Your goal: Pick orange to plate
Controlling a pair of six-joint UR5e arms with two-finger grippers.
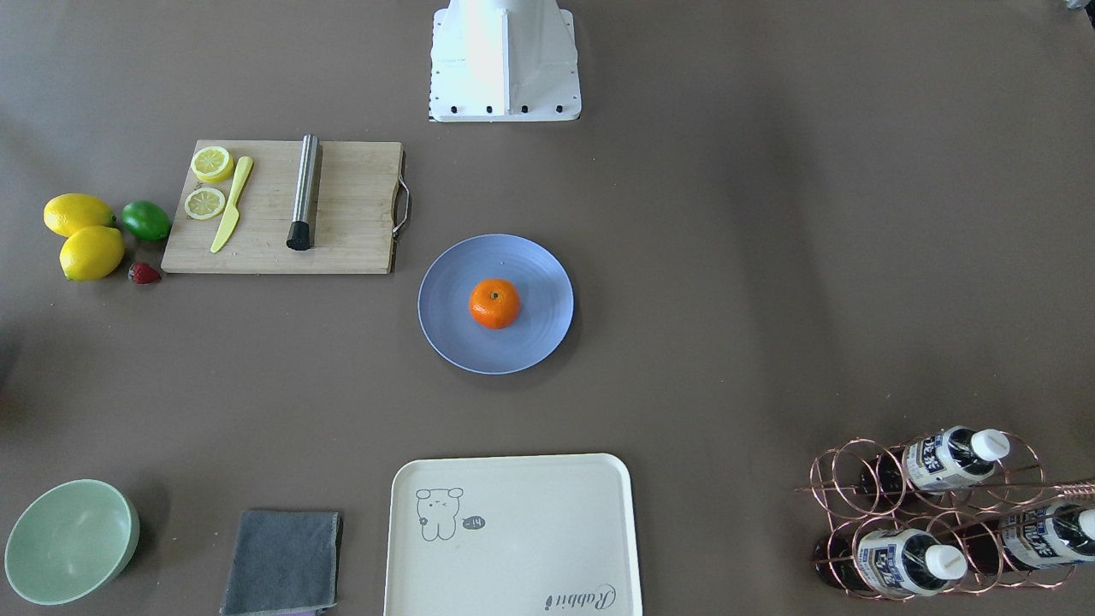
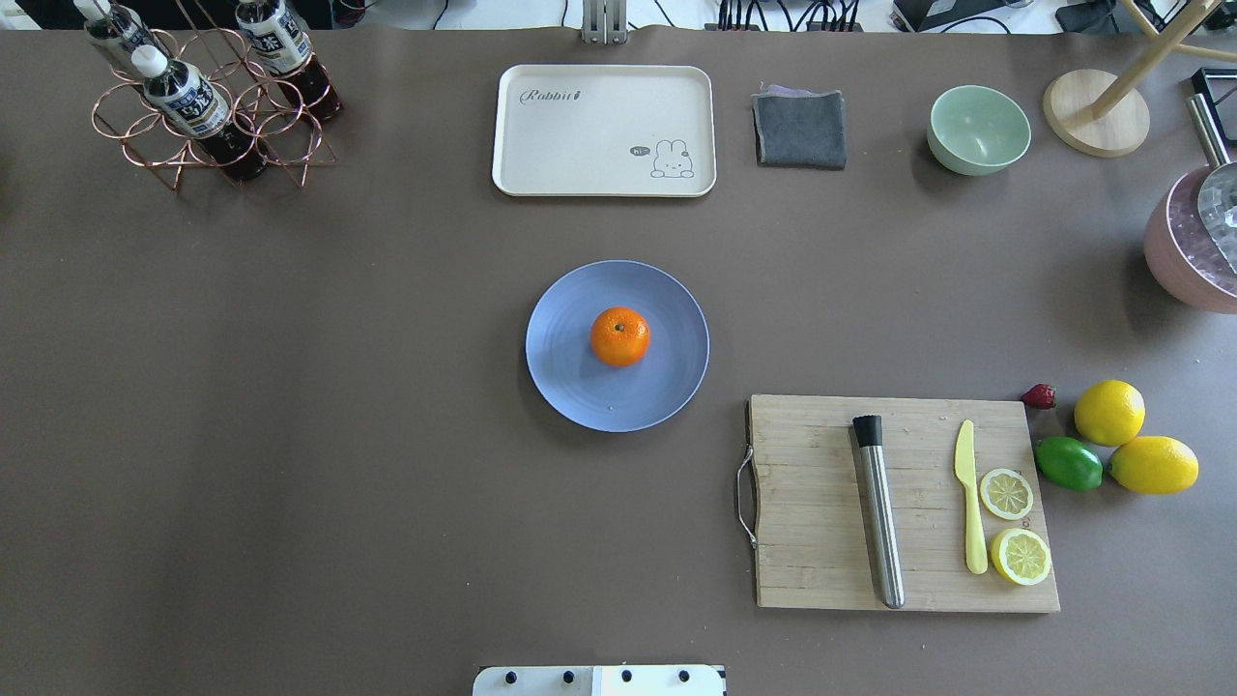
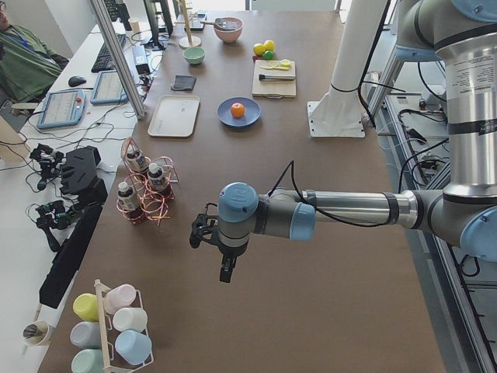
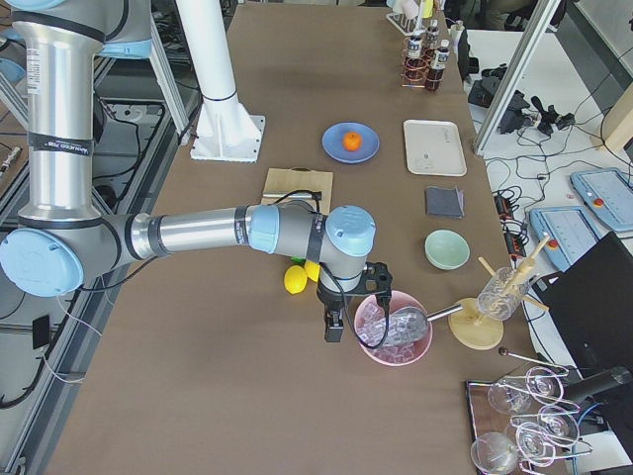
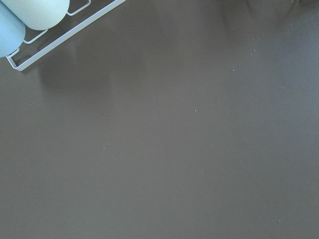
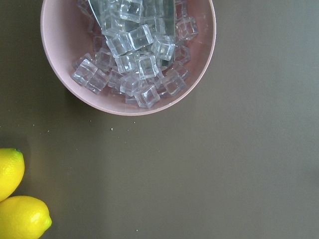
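The orange (image 1: 494, 303) sits stem-up in the middle of the periwinkle-blue plate (image 1: 535, 261) at the table's centre; the overhead view shows the same orange (image 2: 619, 336) on the plate (image 2: 669, 314). Neither arm is near it. In the exterior left view my left gripper (image 3: 226, 270) hangs over bare table towards the table's left end, near the bottle rack. In the exterior right view my right gripper (image 4: 334, 325) hangs beside a pink bowl towards the table's right end. I cannot tell whether either gripper is open or shut. No fingers show in the wrist views.
A wooden cutting board (image 2: 821, 454) with a steel rod, yellow knife and lemon slices lies right of the plate. Lemons (image 2: 1109, 413), a lime (image 2: 1069, 463) and a strawberry sit beside it. Cream tray (image 2: 604, 130), grey cloth, green bowl (image 2: 978, 129), bottle rack (image 2: 208, 106), pink ice bowl (image 6: 128, 55).
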